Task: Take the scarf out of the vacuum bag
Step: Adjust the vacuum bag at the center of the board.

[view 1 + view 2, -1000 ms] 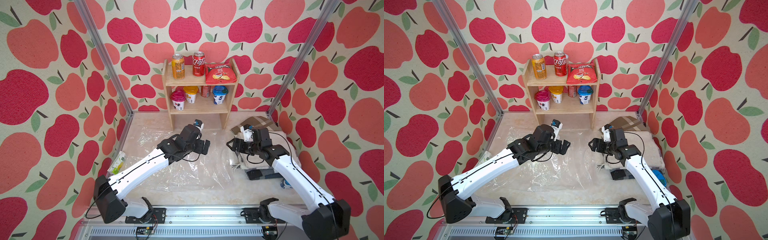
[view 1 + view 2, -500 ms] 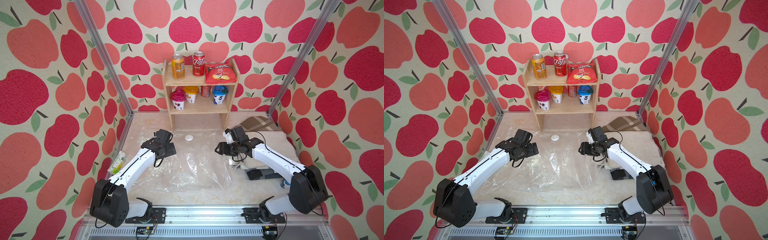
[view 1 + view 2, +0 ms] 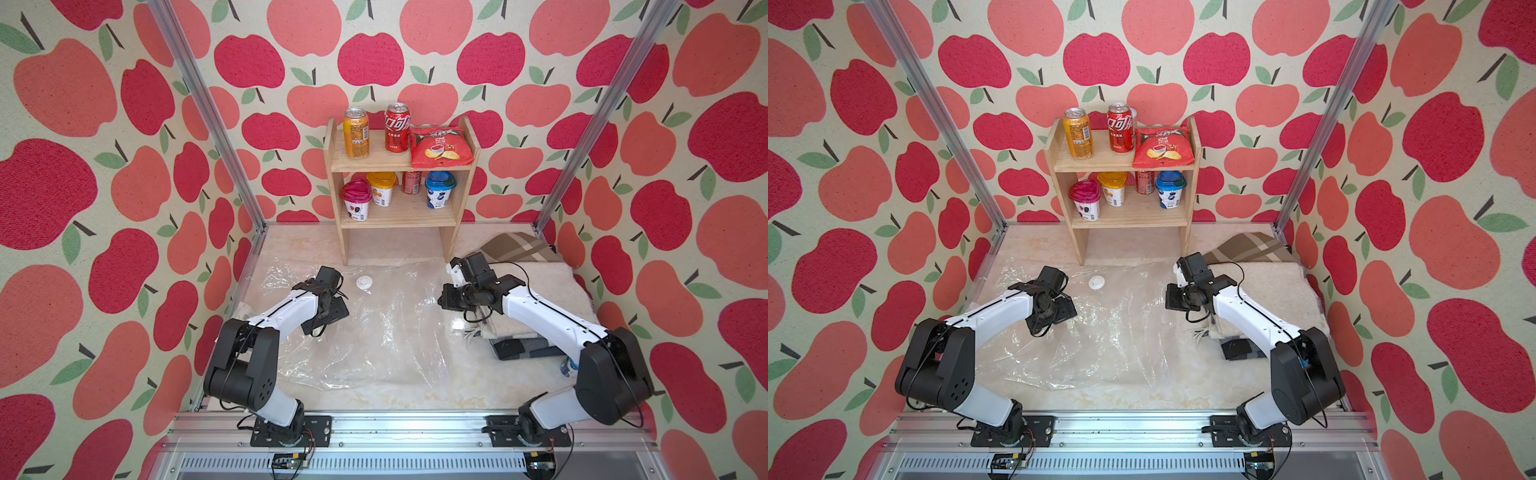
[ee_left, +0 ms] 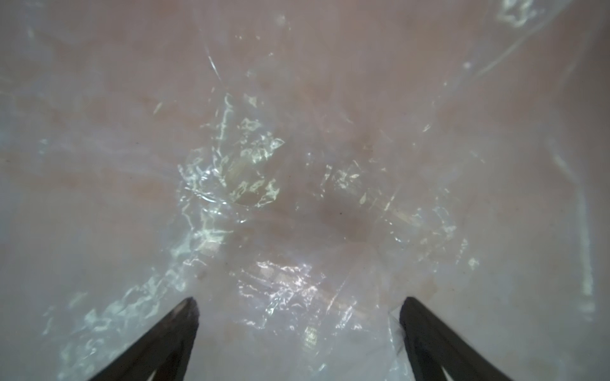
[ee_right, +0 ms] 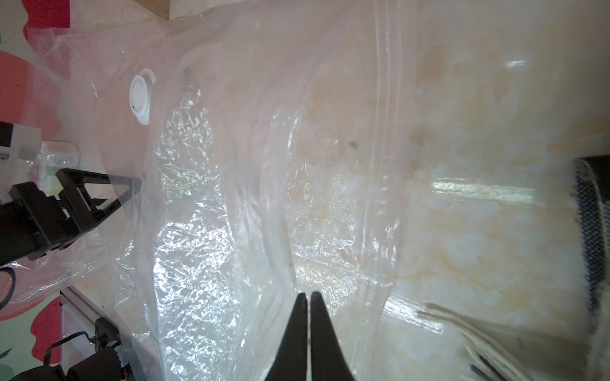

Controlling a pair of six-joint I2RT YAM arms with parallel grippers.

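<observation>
Marbled tabletop (image 3: 478, 390); vacuum bag (image 3: 374, 332) lies flat at centre; cream scarf (image 3: 548, 282) lies right of it; left hand (image 4: 297, 303) spread over bag; right hand (image 5: 306, 297) pressed together.

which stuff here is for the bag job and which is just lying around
Job: vacuum bag, cream fringed scarf beside it, left claw, right claw.
Lying about: wooden shelf, soda cans, chip bag, cups, plaid cloth.

- The vacuum bag (image 4: 297, 165) is blurred in the left wrist view, where the picture's edge cuts off the fingers of the left gripper (image 4: 298, 301).
- In both top views the right arm (image 3: 552, 316) hides part of the folded cloths (image 3: 521, 348) at right.
- The left arm (image 3: 286, 309) hides most of a small bag (image 3: 242, 308) by the left wall.
</observation>
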